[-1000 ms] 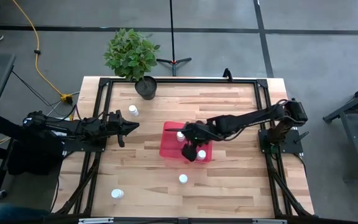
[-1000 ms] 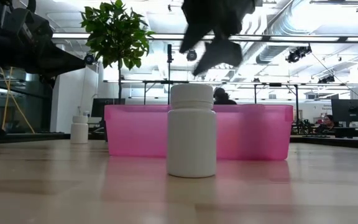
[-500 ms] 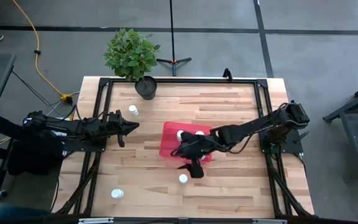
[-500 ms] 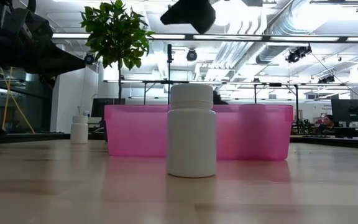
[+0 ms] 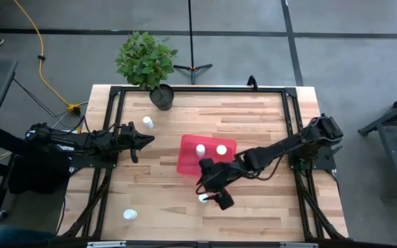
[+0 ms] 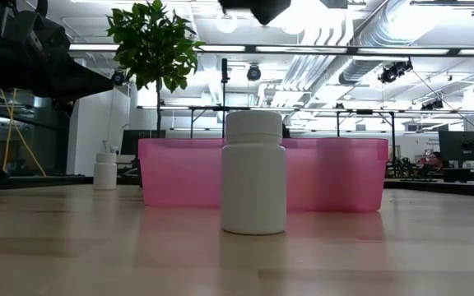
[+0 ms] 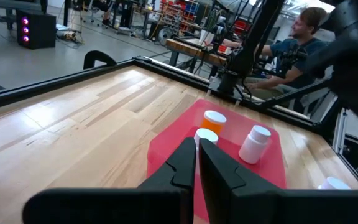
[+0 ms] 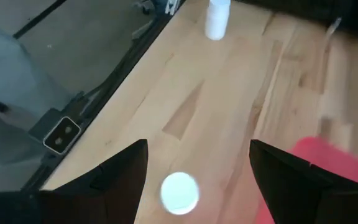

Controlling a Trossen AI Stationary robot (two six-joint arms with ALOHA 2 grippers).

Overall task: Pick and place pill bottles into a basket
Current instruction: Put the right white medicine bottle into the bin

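The red-pink basket (image 5: 193,160) stands mid-table and holds white-capped pill bottles (image 5: 200,148), one with an orange body (image 7: 214,119). Another white pill bottle (image 5: 203,198) stands upright on the table just in front of the basket; it also shows in the low view (image 6: 253,173). My right gripper (image 5: 211,195) hovers open above this bottle, whose cap (image 8: 179,193) shows between the two fingers, apart from them. My left gripper (image 5: 149,140) is shut and empty at the table's left, left of the basket.
A loose bottle (image 5: 147,122) stands at the far left near my left gripper, and another (image 5: 129,214) at the near left corner. A dark plant pot (image 5: 162,97) stands at the far edge. A black frame (image 5: 112,93) runs round the table.
My right gripper has moved from above the basket toward the table's near edge and now hangs over the bottle in front of the basket. In the low view it has climbed almost out of the picture's top. The bottles and the basket have stayed in place.
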